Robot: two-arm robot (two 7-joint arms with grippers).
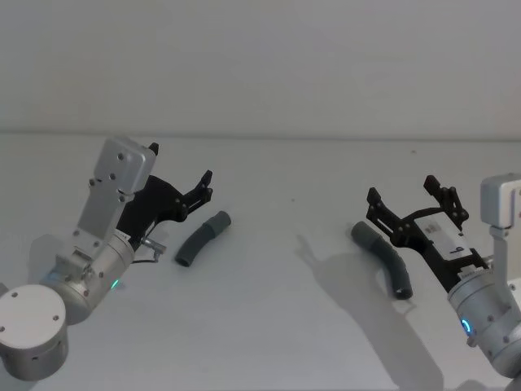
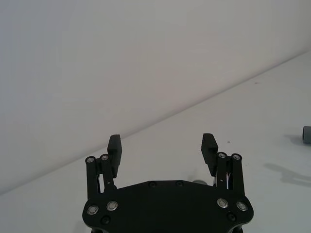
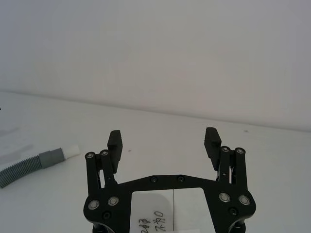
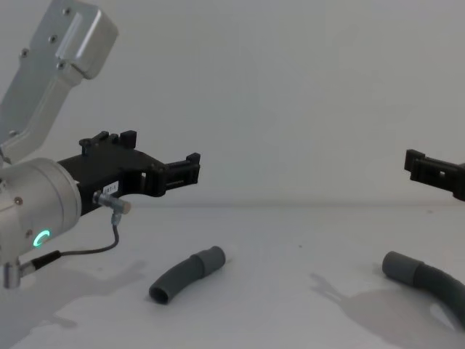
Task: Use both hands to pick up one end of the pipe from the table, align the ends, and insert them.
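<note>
At the left of the head view the left gripper point(image 2: 161, 146) is held above the table point(image 1: 277, 326), its fingers spread wide and nothing gripped — the short hose piece point(image 1: 203, 236) lies just to its right. At the right edge the right gripper point(image 3: 164, 141) is likewise wide open and empty, beside the longer hose piece point(image 1: 389, 262).
</note>
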